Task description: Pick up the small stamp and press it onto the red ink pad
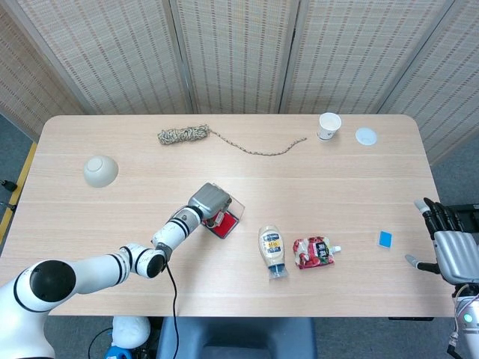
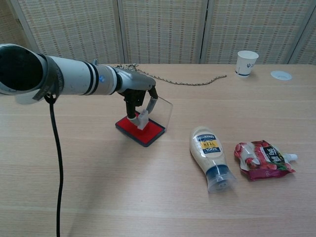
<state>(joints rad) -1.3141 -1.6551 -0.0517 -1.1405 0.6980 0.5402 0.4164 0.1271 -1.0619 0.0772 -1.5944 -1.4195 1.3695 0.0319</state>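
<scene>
The red ink pad [image 2: 148, 132] lies left of the table's middle with its clear lid [image 2: 163, 109] tilted open behind it; in the head view the red ink pad [image 1: 228, 224] peeks out from under my hand. My left hand [image 2: 136, 90] is directly above it and grips the small stamp [image 2: 140, 119], a pale block whose base touches the red surface. In the head view my left hand [image 1: 209, 200] partly hides the stamp. My right hand [image 1: 449, 241] rests at the table's right edge, fingers apart, holding nothing.
A mayonnaise bottle [image 2: 209, 155] and a red pouch [image 2: 262, 159] lie right of the pad. A rope [image 1: 224, 138], paper cup [image 1: 328, 126] and white lid [image 1: 366, 135] sit at the back. A bowl [image 1: 99, 170] stands far left, a blue piece [image 1: 385, 238] near my right hand.
</scene>
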